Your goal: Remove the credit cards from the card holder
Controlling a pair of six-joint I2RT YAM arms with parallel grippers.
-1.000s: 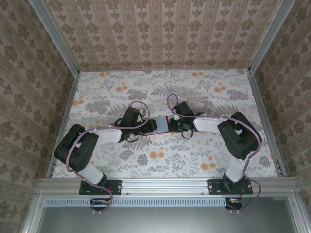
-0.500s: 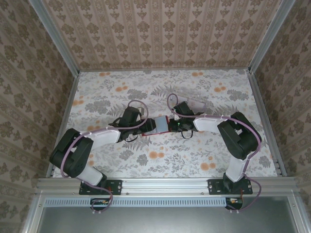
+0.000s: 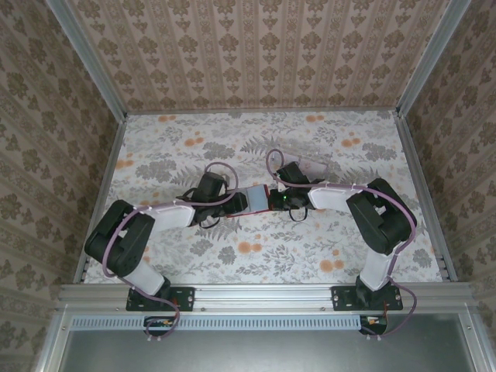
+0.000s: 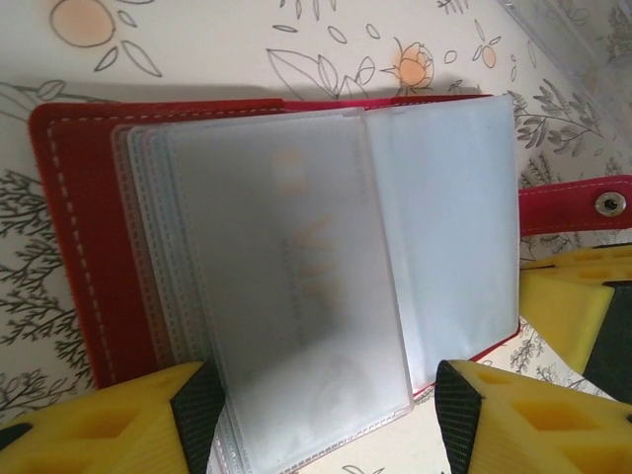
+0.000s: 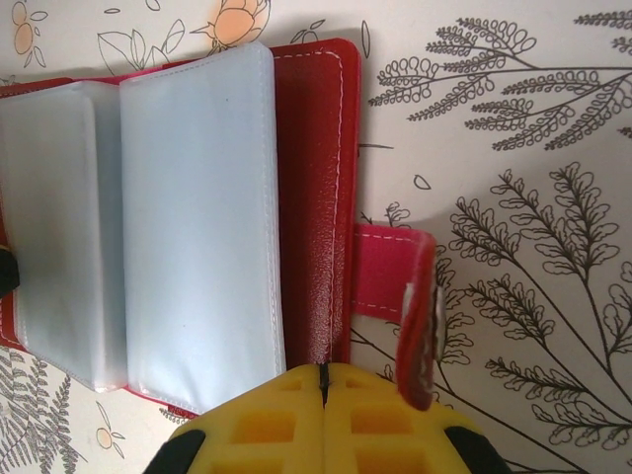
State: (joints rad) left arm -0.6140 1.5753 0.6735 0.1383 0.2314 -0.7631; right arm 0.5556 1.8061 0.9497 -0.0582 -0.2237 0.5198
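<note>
The red card holder [image 3: 253, 200] lies open on the flowered table between both grippers. In the left wrist view its frosted sleeve pages [image 4: 286, 286] fan over the red cover [image 4: 74, 227]. One of the credit cards [image 4: 306, 262] shows faintly through the top sleeve, with pale orange lettering. My left gripper [image 4: 331, 410] is open, its black pads [image 4: 197, 405] on either side of the sleeves' lower edge. My right gripper [image 5: 324, 385] is shut, pinching the red cover's edge [image 5: 316, 247] beside the curled closing tab [image 5: 415, 316].
A pale clear oblong plastic piece [image 3: 306, 164] lies just behind the right gripper, seen also at the corner [image 4: 578, 35] of the left wrist view. Patterned walls close in the table on three sides. Open tabletop lies left, right and in front of the holder.
The left arm's elbow swung a little outward and came back; its gripper stays at the holder's left side. The right arm and the holder have not moved.
</note>
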